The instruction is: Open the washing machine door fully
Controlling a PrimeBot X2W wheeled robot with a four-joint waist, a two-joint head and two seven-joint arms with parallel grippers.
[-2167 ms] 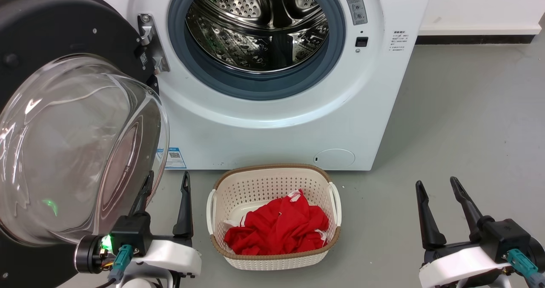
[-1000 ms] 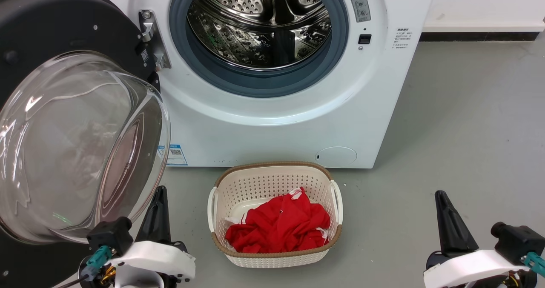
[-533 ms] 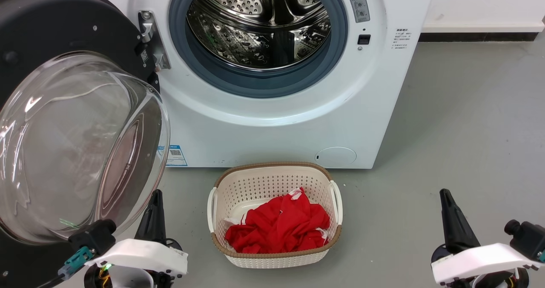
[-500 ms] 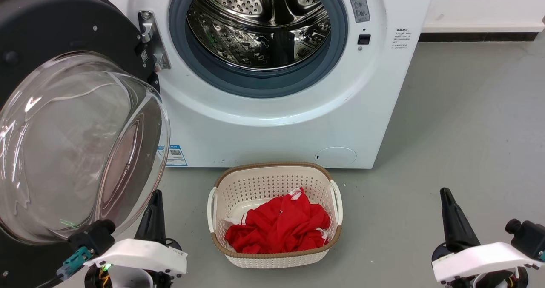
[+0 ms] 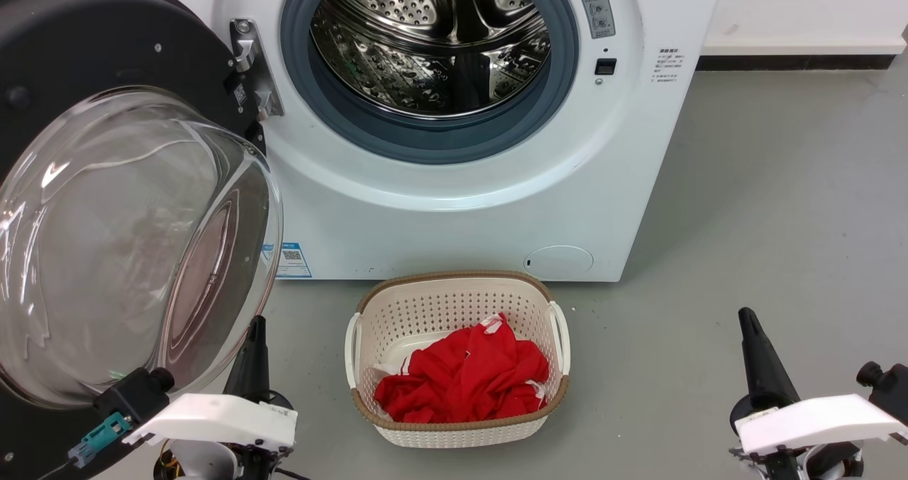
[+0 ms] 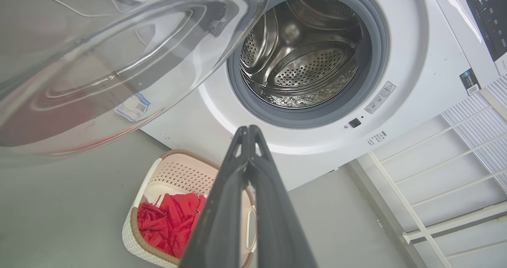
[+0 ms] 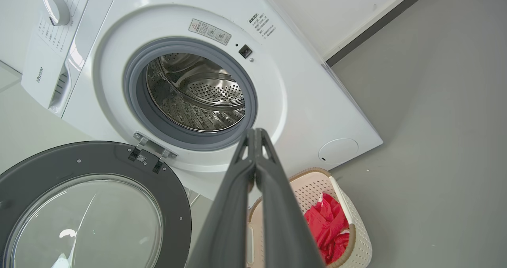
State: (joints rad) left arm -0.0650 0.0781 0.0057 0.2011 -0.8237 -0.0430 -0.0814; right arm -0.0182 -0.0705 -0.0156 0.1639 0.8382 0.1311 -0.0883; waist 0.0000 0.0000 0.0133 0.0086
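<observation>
Fingers [image 6: 225,212] of left gripper [image 6: 248,132] and right gripper [image 7: 256,134] are closed, empty. Door [image 5: 85,33], frame left, stands wide; raising the left gripper could strike it.

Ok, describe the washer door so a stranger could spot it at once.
Find the white washer with its steel drum opening. Left of that opening, on a metal hinge, the door hangs swung open. It alone is a black disc with a bulging clear glass bowl, unlike the grey-rimmed opening or the floor basket.
</observation>
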